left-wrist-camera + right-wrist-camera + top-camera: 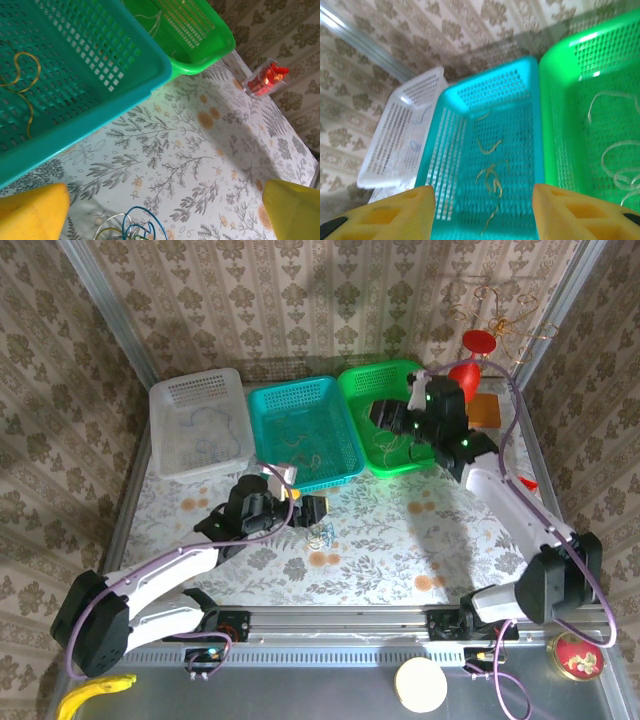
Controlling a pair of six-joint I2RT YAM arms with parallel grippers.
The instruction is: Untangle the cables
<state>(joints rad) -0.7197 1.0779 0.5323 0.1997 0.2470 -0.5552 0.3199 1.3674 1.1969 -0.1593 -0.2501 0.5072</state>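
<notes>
Left jaws gape wide over the tangled cables (134,226), on the bench (210,150) at six o'clock of the teal basket (100,114). Right jaws stand apart and empty above the green basket (551,125). The danger is pinching several strands at once, which would drag the whole knot tighter.
</notes>
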